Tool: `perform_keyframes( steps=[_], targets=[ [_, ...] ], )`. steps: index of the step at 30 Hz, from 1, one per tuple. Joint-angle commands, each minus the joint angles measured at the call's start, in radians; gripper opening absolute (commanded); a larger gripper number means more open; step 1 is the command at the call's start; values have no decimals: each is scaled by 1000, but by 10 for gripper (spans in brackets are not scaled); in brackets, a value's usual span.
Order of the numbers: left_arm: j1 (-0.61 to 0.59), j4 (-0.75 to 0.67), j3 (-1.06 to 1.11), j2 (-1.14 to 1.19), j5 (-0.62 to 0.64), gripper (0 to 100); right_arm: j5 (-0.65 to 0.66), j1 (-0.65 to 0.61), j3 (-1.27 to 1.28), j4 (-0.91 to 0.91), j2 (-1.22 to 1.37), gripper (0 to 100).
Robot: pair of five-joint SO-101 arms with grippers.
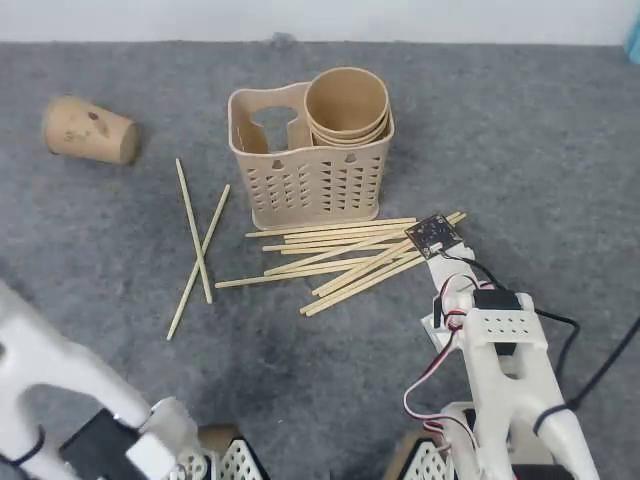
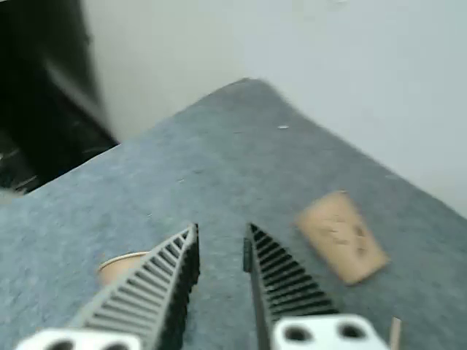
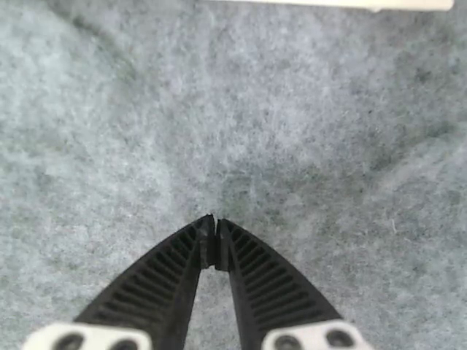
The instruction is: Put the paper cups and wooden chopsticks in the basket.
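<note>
A tan slotted basket (image 1: 310, 185) stands at the back middle of the grey carpet, with a stack of paper cups (image 1: 347, 103) in its right half. One paper cup (image 1: 90, 130) lies on its side at the far left, and it lies beyond my left gripper (image 2: 222, 232), which is open with nothing between its fingers. Several wooden chopsticks (image 1: 340, 255) lie in a loose pile in front of the basket. Two more chopsticks (image 1: 198, 240) lie crossed to the left. My right gripper (image 3: 215, 232) is shut and empty, low over bare carpet near a chopstick (image 3: 343, 4).
The right arm (image 1: 500, 335) stands at the front right, just in front of the chopstick pile. The left arm (image 1: 60, 385) sits at the front left corner. A small beige rounded thing (image 2: 120, 266) shows beside one left finger; I cannot tell what it is.
</note>
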Motion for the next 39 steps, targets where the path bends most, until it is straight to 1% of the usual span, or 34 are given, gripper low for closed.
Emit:
perform_keyframes(
  steps=[1,5,11,14,17,19,21,24,28,34,36,39],
  targets=[
    [-74,-252,202,-26,-15,17,14,5,-5,18,-36,8],
    [-114,-428,354,-26,-9,12,14,4,-5,18,-36,8],
    [-137,-712,561,-25,-8,12,8,5,-5,19,-36,8],
    [-137,-755,599,-5,-8,12,8,5,-5,21,-36,8],
    [-141,-746,539,87,-8,12,6,5,-5,21,-36,8],
    [-157,-703,453,178,-8,12,6,5,-5,21,-36,8],
    [-166,-629,337,284,-8,12,6,7,-3,21,-36,8],
    [-190,-491,125,446,-8,12,6,7,-3,21,-36,8],
    [-193,-307,-166,660,-8,12,6,5,-3,21,-36,8],
    [-190,-71,-598,990,-8,12,6,5,-3,21,-36,8],
    [-189,37,-739,1096,-8,12,6,5,-3,21,-36,8],
    [-176,250,-954,1227,-15,12,6,4,-3,21,-36,8]
  ],
)
